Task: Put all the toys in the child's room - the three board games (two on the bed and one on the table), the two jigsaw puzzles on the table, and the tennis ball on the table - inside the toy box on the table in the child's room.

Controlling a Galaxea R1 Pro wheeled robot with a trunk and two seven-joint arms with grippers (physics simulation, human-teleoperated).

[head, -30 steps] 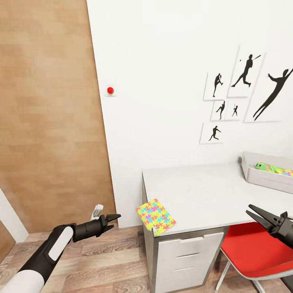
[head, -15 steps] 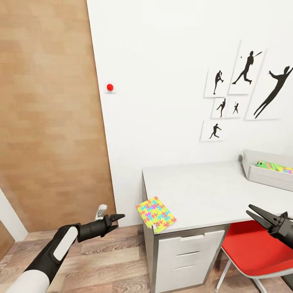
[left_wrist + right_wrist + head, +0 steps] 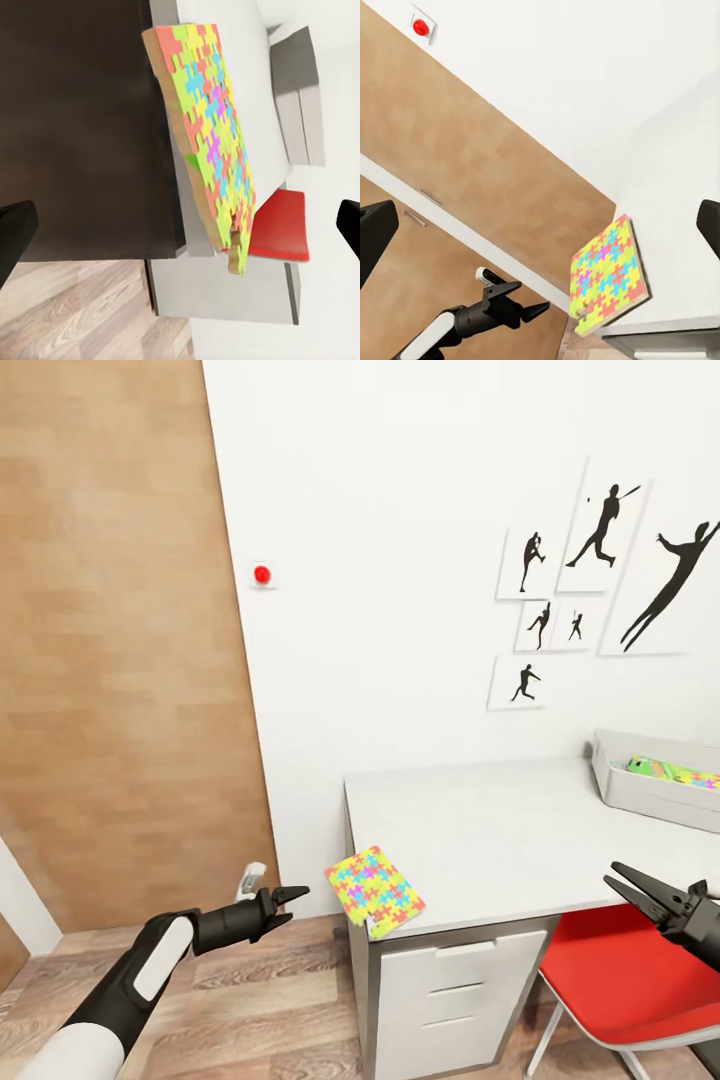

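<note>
My left fingers (image 3: 285, 900) are spread and empty, aimed at the puzzle (image 3: 375, 892), which overhangs the counter (image 3: 480, 830) corner, an easy edge to pinch. Right fingers (image 3: 630, 888) gape empty too. The box (image 3: 640, 795) waits at the counter's far end.

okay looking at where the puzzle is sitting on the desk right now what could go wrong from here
The jigsaw puzzle overhangs the table's front left corner, so a nudge from the open left end effector could tip it onto the floor. It lies flat, so a pinch from the side may slide it rather than lift it. The toy box sits at the far right, so carrying it there risks a drop.
</note>
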